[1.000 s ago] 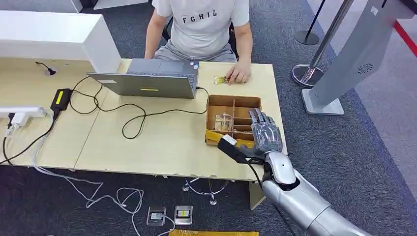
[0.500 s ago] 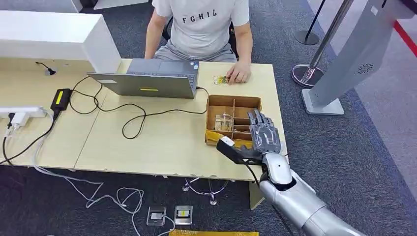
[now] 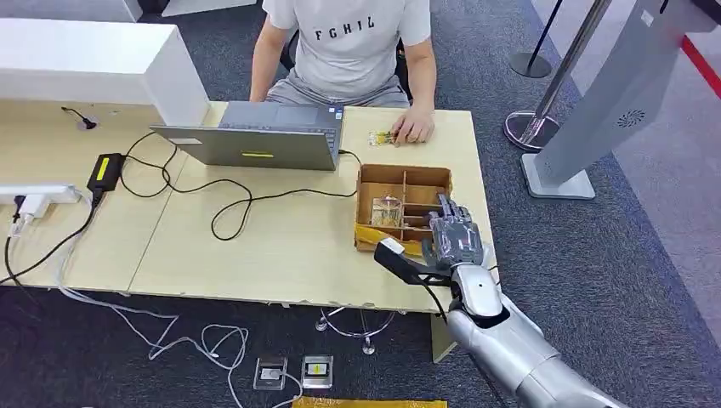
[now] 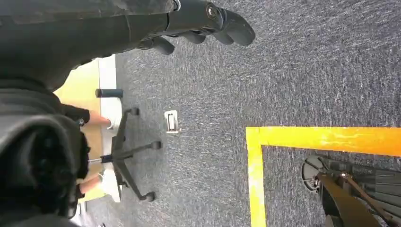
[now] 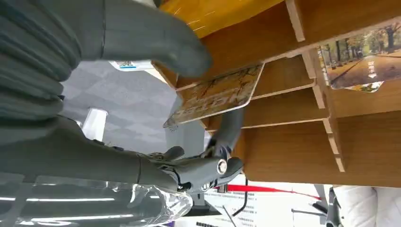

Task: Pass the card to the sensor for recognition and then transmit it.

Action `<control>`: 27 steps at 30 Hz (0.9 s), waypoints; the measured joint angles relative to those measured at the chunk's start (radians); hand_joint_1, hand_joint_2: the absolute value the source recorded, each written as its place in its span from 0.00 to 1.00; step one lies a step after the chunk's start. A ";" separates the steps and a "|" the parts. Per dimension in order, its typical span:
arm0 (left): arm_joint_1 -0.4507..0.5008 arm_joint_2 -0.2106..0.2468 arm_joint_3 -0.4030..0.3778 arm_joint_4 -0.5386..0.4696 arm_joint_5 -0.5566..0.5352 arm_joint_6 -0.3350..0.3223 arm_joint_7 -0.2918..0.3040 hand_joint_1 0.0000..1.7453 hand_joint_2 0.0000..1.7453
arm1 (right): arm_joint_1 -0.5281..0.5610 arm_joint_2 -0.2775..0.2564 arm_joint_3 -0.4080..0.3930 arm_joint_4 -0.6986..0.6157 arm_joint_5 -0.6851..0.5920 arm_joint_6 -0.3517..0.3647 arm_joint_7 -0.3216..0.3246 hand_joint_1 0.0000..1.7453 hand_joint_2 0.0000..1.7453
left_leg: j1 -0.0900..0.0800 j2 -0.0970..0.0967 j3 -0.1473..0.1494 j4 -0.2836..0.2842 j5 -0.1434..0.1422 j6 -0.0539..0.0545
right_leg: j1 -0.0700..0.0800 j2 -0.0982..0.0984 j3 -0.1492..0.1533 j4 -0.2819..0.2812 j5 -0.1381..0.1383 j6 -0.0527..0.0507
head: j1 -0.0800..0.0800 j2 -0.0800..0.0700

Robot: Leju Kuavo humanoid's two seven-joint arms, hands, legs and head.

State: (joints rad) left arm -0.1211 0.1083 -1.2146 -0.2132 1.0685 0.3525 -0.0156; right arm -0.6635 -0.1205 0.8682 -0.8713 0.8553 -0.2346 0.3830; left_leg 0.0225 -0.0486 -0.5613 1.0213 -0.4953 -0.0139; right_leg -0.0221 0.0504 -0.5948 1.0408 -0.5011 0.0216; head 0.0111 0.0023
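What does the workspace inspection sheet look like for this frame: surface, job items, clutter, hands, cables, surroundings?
Surface: light wooden table, two panels joined.
Job's things: wooden divided box near the table's right edge; card pinched by the right hand over the box; another card in a compartment.
Clutter: laptop, power adapter, white power strip.
Hands: right hand holds the card; left hand hangs over carpet, fingers open, holding nothing.
Cables: black cable looped across the table; white ones trail onto the floor.
Surroundings: seated person, stanchion base.
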 joint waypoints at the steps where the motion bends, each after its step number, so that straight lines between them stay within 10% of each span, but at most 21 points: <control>1: 0.000 0.000 0.000 0.000 0.000 0.000 0.000 0.00 0.00 | 0.000 0.002 0.000 0.001 0.000 0.000 0.000 1.00 1.00 | 0.000 0.000 0.000 0.000 0.000 0.000 | 0.000 0.000 0.000 0.000 0.000 0.000 | 0.000 0.000; 27: 0.000 -0.002 0.000 0.000 -0.001 0.001 0.018 0.00 0.00 | -0.018 0.052 -0.025 0.027 -0.001 -0.051 -0.023 1.00 1.00 | 0.000 0.000 0.000 0.000 0.000 0.000 | 0.000 0.001 0.000 0.000 0.000 0.000 | 0.000 0.000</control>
State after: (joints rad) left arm -0.1210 0.1068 -1.2146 -0.2132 1.0677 0.3533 0.0019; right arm -0.6815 -0.0690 0.8431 -0.8442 0.8545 -0.2854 0.3601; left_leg 0.0226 -0.0484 -0.5614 1.0213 -0.4952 -0.0140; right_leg -0.0220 0.0511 -0.5945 1.0412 -0.5008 0.0214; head 0.0114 0.0023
